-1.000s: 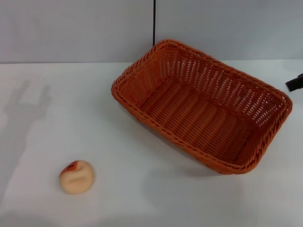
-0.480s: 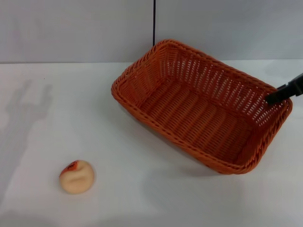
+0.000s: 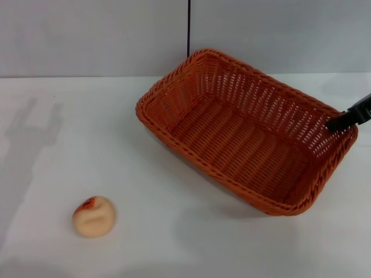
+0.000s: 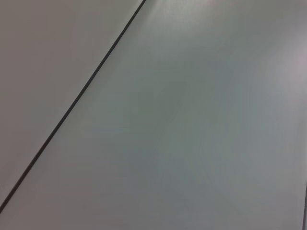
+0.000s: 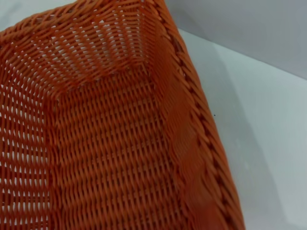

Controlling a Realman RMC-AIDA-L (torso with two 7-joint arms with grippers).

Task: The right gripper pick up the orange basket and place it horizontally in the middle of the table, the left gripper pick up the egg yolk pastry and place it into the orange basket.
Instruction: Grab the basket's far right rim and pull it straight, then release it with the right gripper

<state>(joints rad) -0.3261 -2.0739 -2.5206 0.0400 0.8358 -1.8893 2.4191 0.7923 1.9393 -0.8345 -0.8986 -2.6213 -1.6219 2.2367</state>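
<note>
The orange basket [image 3: 261, 98] sits at a slant on the right half of the white table [image 3: 185, 237], empty. Only the dark tip of my right gripper [image 3: 340, 121] shows, at the basket's far right rim, over the rim's inner side. The right wrist view looks down into the basket's woven floor and braided rim [image 5: 201, 129]. Near the table's front left lies the egg yolk pastry [image 3: 94, 216], cream with a reddish patch, well apart from the basket. My left gripper is out of view; only its shadow falls on the table's left side.
A grey wall [image 3: 87, 35] with a dark vertical seam [image 3: 188, 26] stands behind the table. The left wrist view shows just that wall and seam [image 4: 72, 108]. Bare tabletop lies between the pastry and the basket.
My right gripper's tip came in from the right edge to the basket's far right rim and has stayed there. The pastry has not moved; the basket has barely shifted.
</note>
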